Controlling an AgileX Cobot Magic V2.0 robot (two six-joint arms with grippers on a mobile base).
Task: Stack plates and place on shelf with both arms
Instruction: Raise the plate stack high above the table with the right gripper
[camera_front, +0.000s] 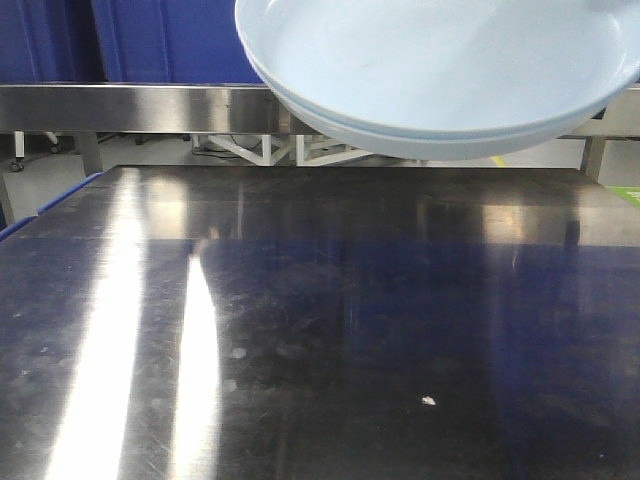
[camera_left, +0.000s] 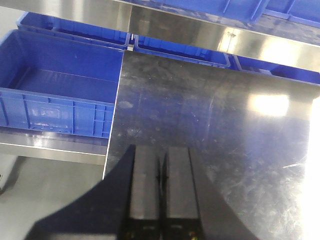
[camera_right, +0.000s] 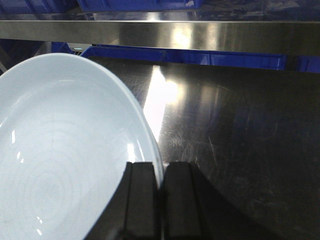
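**Desk:** Well, the jaws first: how do they stand?

**Photographer:** The right gripper (camera_right: 161, 167) is clenched on the rim of the plates (camera_right: 65, 150). The pale edge runs up between its two black fingers. The left gripper (camera_left: 161, 150) is closed on nothing, with only a thin slit between its fingers.

**Desk:** And the plates, set against the steel table (camera_front: 320, 320)?

**Photographer:** Two glossy bluish-white plates, one nested inside the other, hang above the table's far part, clear of its scratched, glaring top. The lower plate's rim shows just beneath the upper one's.

**Desk:** What lies around the table?

**Photographer:** The left gripper hovers over the tabletop near one side edge. A blue bin (camera_left: 55, 85) sits just off that edge, lower than the top. Beyond the table's far side runs a steel shelf edge (camera_front: 120, 105), with more blue behind it.
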